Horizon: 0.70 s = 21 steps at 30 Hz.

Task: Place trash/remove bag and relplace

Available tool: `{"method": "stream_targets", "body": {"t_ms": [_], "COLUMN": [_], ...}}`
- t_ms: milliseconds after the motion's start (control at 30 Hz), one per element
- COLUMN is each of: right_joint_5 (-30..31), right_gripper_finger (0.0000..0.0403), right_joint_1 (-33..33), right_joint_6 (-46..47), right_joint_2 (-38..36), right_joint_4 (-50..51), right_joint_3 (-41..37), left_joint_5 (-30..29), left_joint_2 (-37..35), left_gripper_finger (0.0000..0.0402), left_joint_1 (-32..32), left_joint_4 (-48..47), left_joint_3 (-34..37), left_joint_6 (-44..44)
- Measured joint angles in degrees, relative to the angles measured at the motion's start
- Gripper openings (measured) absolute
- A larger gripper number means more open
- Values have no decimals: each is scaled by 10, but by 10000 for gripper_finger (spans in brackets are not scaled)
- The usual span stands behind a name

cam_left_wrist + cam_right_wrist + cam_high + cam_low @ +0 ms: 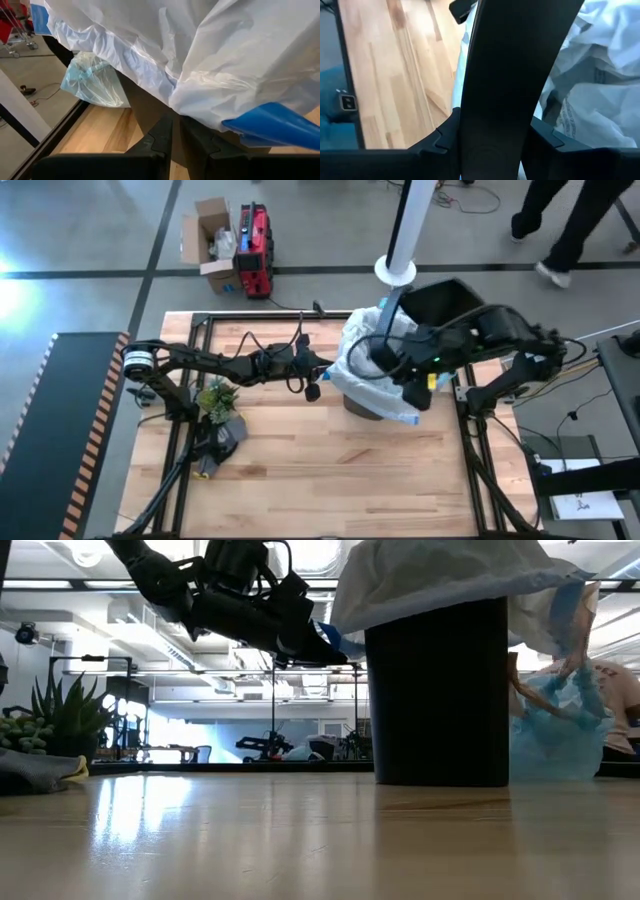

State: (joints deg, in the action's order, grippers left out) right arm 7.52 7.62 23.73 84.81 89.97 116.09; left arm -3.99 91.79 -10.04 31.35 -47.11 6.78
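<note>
Two arms at work over one black bin [362, 408] that stands right of centre on the wooden table [300, 470]. Item one: white bag [365, 340], thin and crinkled, draped over the bin's mouth, its hem hanging loose down the left wall and not yet tucked evenly. Item two: left gripper [175, 125], reaching in from the left and held above the table at rim height; its fingers are pressed nearly together with nothing seen between them, and the white hem lies just to its right, touching or almost touching the tips. Item three: right gripper [495, 140], over the bin from the right, its fingers part open and still moving, not clamped on the bin's dark wall. Item four: light-blue bag [550, 730], bunched and resting on the table just beside the bin on its right, so the right arm is the nearer to it and the bin stands between it and the left gripper. Item five: small potted plant [215, 398], at the left, well apart. No loose trash shows. Judgement: the hem runs around the rim, so the left gripper must spread and take it rightward.
</note>
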Motion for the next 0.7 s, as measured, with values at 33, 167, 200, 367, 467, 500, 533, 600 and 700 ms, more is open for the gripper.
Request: {"method": "stream_targets", "body": {"t_ms": [33,167,200,367,467,500,533,600,700], "right_joint_5": [0,18,20,12,10,11,11,11,11], "right_gripper_finger": [126,131,133,136,131,131,132,137,144], "right_joint_1": [0,0,0,0,0,0,0,0,0], "right_joint_6": [-7,-16,-22,-33,-34,-34,-33,-33,-33], "right_joint_2": [7,30,33,52,54,53,53,53,53], "right_joint_4": [0,0,1,1,0,0,0,0,-2], "right_joint_3": [2,19,22,41,54,57,60,65,68], "left_joint_5": [0,0,0,0,0,0,0,0,0], "left_joint_2": [0,0,0,0,0,0,0,0,0], "left_gripper_finger": [21,21,21,25,24,24,24,24,26], "left_joint_1": [0,0,0,0,0,0,0,0,0], "left_joint_4": [0,0,0,0,-1,-1,-1,-1,2], "left_joint_3": [0,0,0,0,0,0,0,0,0], "left_joint_6": [0,0,0,0,0,0,0,0,-2]}}
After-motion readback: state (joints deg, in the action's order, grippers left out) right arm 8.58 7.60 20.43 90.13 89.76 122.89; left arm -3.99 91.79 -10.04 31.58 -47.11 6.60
